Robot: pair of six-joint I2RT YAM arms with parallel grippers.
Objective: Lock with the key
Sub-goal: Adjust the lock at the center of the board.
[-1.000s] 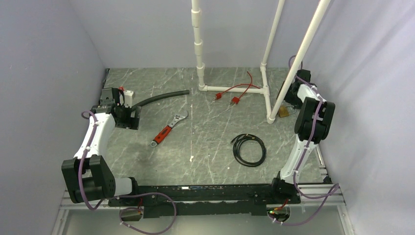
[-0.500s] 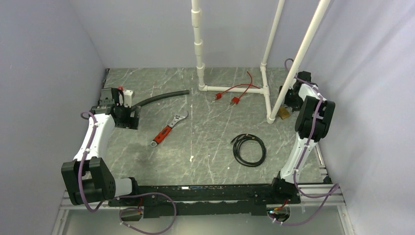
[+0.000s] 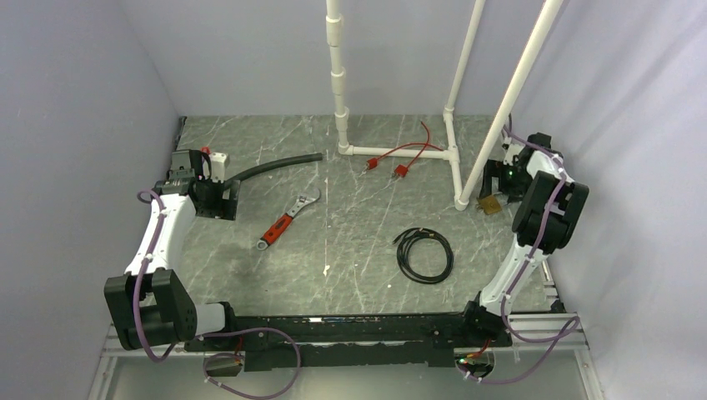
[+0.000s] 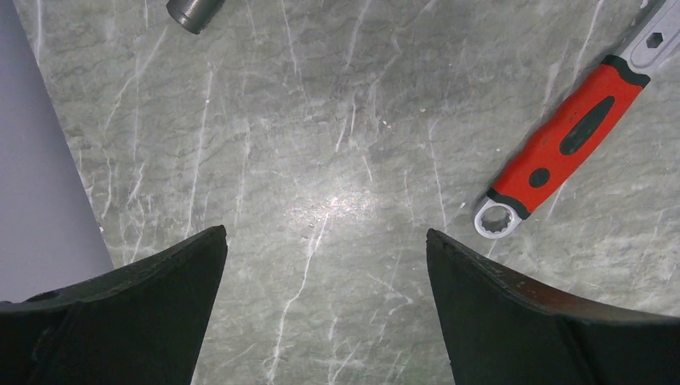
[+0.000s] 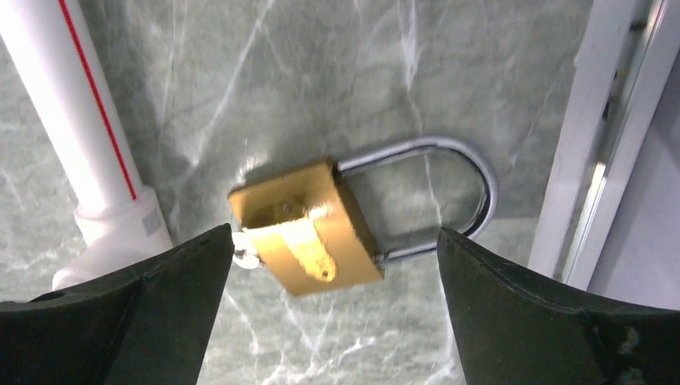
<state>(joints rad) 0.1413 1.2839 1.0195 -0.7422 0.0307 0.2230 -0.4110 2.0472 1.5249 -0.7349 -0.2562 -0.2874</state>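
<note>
A brass padlock with a silver shackle lies on the marble table by the base of a white pipe; it also shows in the top view. A small silver key sticks out of its left end. My right gripper is open just above the padlock, fingers either side and apart from it. My left gripper is open and empty over bare table at the far left.
A red-handled wrench, a black hose, a black cable coil and red clip leads lie on the table. A white pipe frame stands at the back. A metal rail runs just right of the padlock.
My right arm has moved nearer, bringing the gripper over the padlock. The padlock still lies partly covered in the top view. The left arm has not moved.
</note>
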